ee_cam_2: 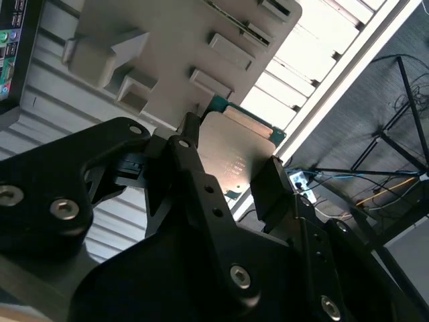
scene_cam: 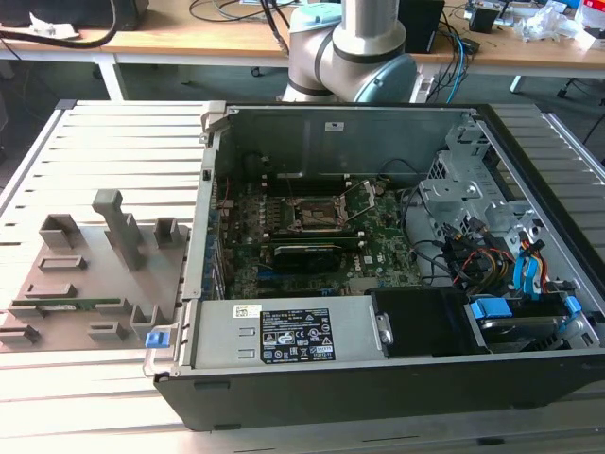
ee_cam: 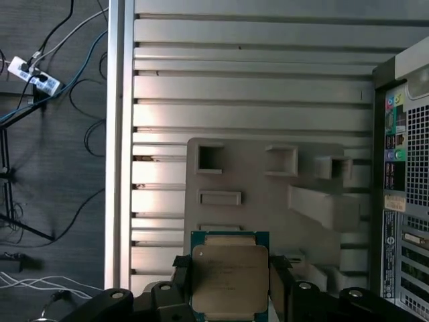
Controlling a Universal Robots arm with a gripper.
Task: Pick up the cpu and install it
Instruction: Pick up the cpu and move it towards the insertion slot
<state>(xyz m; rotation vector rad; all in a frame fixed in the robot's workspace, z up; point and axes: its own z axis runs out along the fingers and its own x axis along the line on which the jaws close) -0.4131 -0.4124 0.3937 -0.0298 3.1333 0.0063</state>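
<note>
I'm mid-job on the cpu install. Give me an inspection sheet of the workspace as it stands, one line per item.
Surface: slotted metal table carrying a grey fixture plate at the exterior view's left and an open computer case beside it.
Job's things: cpu held above the fixture plate, silvery top facing the first wrist view; socket on the motherboard inside the case.
Clutter: green memory stick lying in the fixture plate.
Gripper: gripper shut on the cpu, fingers on opposite edges.
Cables: case wiring bundled at the exterior view's right; floor cables beside the table.
Surroundings: wooden bench behind the table.
</note>
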